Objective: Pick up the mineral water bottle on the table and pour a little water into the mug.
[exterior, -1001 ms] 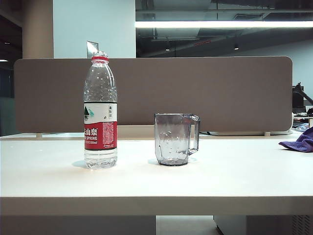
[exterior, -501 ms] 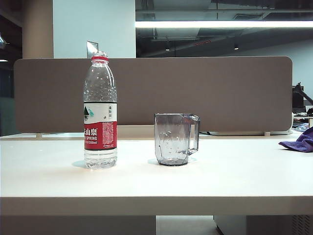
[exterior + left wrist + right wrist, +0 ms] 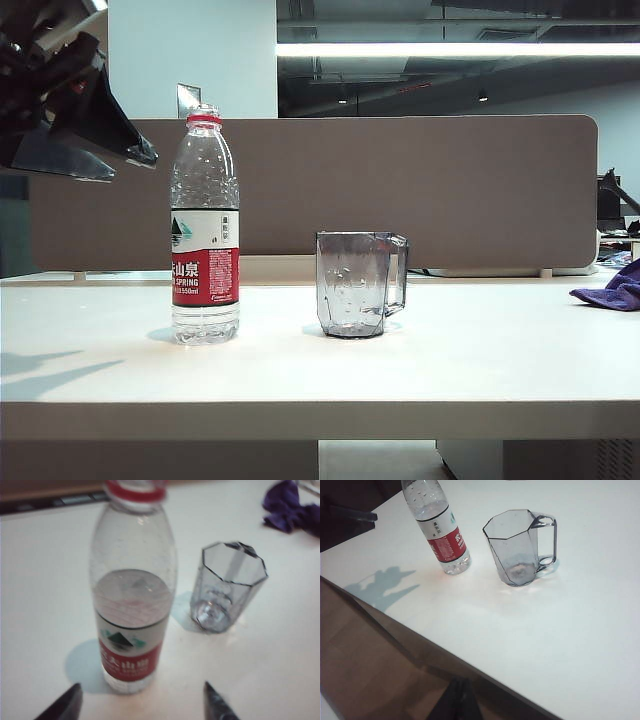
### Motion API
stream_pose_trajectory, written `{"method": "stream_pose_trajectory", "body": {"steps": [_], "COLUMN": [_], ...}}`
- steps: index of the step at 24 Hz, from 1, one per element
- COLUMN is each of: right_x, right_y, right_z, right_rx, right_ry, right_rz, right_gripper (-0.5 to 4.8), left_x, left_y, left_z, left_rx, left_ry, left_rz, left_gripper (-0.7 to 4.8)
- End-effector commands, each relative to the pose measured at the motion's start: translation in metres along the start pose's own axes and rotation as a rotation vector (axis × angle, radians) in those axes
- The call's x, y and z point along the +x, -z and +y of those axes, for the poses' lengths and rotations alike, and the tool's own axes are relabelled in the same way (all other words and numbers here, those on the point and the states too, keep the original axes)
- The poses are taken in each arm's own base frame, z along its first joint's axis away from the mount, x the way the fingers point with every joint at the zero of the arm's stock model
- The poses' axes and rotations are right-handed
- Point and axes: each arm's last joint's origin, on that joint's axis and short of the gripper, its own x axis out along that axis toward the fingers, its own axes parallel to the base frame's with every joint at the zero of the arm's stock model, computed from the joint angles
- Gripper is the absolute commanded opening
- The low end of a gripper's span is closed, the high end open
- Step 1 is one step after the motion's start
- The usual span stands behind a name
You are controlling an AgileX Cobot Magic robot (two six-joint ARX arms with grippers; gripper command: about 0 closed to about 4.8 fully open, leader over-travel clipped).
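Approach is the step in hand: left gripper (image 3: 142, 705) hangs with its jaws apart and empty, high at the left of the exterior view, just short of the one mineral water bottle (image 3: 205, 230). That bottle stands upright on the table (image 3: 320, 375), cap off, untouched. Next the jaws must drop, straddle its body and close. Right gripper (image 3: 460, 700) waits closed and empty off the near edge. One mug (image 3: 360, 283) stands beside the bottle; one purple cloth (image 3: 612, 288) lies farthest right

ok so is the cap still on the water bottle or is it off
Off. The bottle stands upright on the table with only its red neck ring and bare open mouth showing; no cap is visible anywhere.
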Motion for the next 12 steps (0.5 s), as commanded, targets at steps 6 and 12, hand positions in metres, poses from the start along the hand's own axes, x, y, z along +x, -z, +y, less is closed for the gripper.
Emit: {"method": "stream_pose_trajectory", "body": {"steps": [6,12], "right_x": [-0.005,-0.008], "right_y": [-0.003,-0.003], "right_z": [0.003,0.005], "right_rx": [-0.03,-0.042], "right_ry": [-0.006,-0.007], "right_rz": [-0.044,-0.063], "right_gripper": [-0.09,-0.09], "left_x": [-0.001,0.023], "left_y": [0.045,0.056], "left_z": [0.0,0.006], "left_rx": [0.011,0.008], "left_ry": [0.009,0.042], "left_rz": [-0.22,-0.288], "left_gripper": [3.51,3.5]}}
